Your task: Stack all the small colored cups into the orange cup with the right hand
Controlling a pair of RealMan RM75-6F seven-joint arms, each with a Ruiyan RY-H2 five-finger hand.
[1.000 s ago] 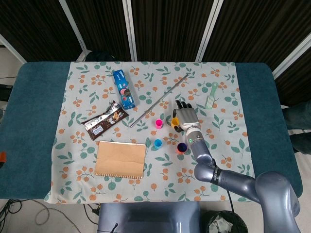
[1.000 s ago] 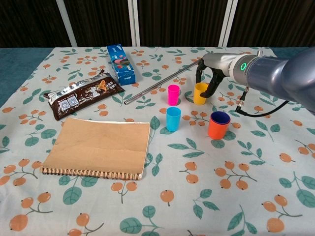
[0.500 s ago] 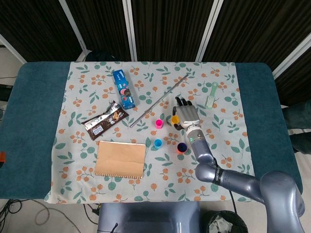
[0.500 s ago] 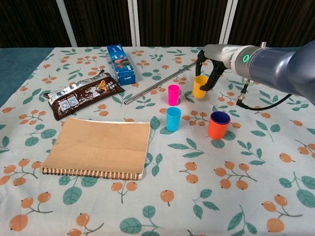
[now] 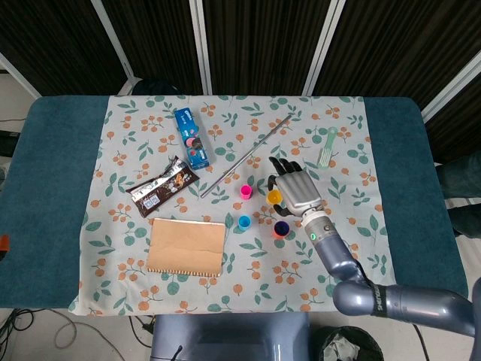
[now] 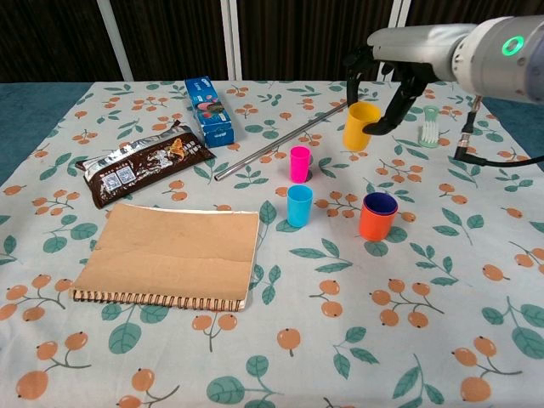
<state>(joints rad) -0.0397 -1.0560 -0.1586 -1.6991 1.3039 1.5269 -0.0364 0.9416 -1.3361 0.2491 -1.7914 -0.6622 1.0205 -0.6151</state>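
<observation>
My right hand (image 6: 393, 75) (image 5: 295, 188) holds a yellow cup (image 6: 361, 126) (image 5: 274, 197) in the air above the tablecloth, fingers wrapped around its sides. The orange cup (image 6: 377, 218) (image 5: 281, 229) stands on the cloth below and toward the front, with a dark blue cup nested inside it. A pink cup (image 6: 300, 163) (image 5: 245, 191) and a light blue cup (image 6: 299, 205) (image 5: 244, 221) stand upright to the left of the orange one. No view shows my left hand.
A brown spiral notebook (image 6: 170, 255) lies front left, with a chocolate bar wrapper (image 6: 144, 163) and a blue box (image 6: 210, 110) behind it. A metal rod (image 6: 276, 147) runs diagonally behind the pink cup. A green brush (image 6: 431, 125) lies at the back right.
My right hand has lifted the yellow cup off the table and carried it up; one second ago the cup stood on the cloth with the hand around it.
</observation>
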